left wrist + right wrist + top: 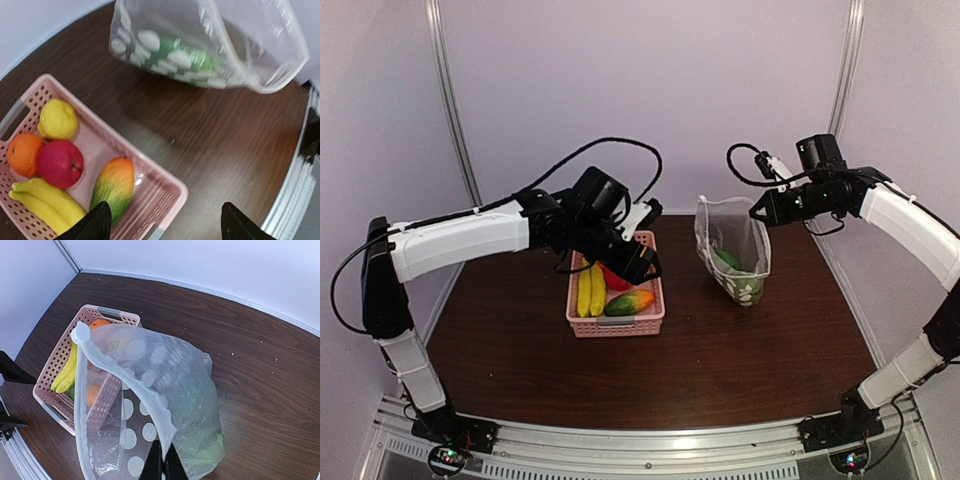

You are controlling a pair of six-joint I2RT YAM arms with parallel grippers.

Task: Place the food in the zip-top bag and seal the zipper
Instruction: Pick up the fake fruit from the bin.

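Note:
The zip-top bag stands open at the right of the table with green food in its bottom. My right gripper is shut on the bag's mouth edge, holding the zipper strip up. The pink basket holds a yellow lemon, an orange, a red apple, bananas and a green-orange mango. My left gripper hangs open above the basket's near corner, one fingertip over the mango, nothing between the jaws.
The basket sits left of the bag on the brown table. White walls close in the back and sides. The metal rail with the arm bases runs along the near edge.

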